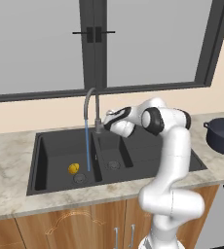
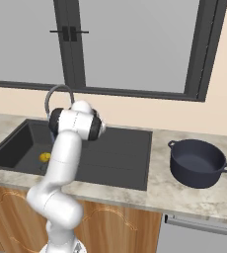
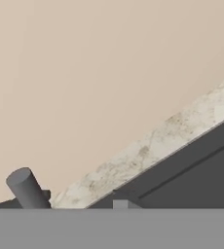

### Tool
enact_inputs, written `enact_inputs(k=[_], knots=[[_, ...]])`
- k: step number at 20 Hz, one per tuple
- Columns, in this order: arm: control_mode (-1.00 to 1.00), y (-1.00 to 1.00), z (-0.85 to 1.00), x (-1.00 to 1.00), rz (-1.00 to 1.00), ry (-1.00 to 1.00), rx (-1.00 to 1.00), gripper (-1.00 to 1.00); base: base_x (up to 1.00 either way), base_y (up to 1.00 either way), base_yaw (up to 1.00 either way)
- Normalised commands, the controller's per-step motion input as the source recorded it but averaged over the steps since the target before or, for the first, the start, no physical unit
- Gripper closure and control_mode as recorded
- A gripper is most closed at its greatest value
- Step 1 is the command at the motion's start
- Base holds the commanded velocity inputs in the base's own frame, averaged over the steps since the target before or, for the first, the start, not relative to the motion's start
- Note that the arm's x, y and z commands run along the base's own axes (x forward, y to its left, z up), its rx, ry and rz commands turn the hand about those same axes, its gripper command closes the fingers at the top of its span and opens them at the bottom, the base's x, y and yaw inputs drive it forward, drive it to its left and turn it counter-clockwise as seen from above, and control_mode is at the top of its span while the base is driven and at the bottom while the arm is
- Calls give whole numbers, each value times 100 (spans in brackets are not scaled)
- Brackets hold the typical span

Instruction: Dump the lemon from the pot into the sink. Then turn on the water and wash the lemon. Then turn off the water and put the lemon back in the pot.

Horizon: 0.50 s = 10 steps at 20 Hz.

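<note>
The yellow lemon [image 1: 73, 168] [image 2: 45, 157] lies on the floor of the left basin of the black sink [image 1: 50, 146] [image 2: 120, 158], close to its drain. A thin blue stream of water [image 1: 87, 146] falls from the grey gooseneck faucet [image 1: 90, 99] [image 2: 56, 94] into that basin, just right of the lemon. My gripper [image 1: 105, 122] sits at the faucet's base by the back rim, and its jaws are too small to read. The hand view looks at the wall, with a grey faucet stub [image 3: 26, 189] at lower left. The navy pot [image 1: 223, 136] [image 2: 198, 162] stands on the counter to the right.
A marble counter [image 1: 11, 146] [image 2: 174, 192] surrounds the sink. A dark-framed window [image 1: 94, 44] runs along the wall behind it. The sink's smaller right basin [image 1: 115, 155] and drainboard [image 2: 130, 148] lie under my arm. Wooden cabinet fronts [image 1: 65, 228] sit below.
</note>
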Motion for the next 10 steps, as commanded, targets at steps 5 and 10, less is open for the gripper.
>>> enact_inputs(k=[5,10], knots=[[-100,13,4,2,0,0,-1,100,0,0,0],[-100,35,16,20,0,0,-4,100,0,0,0]])
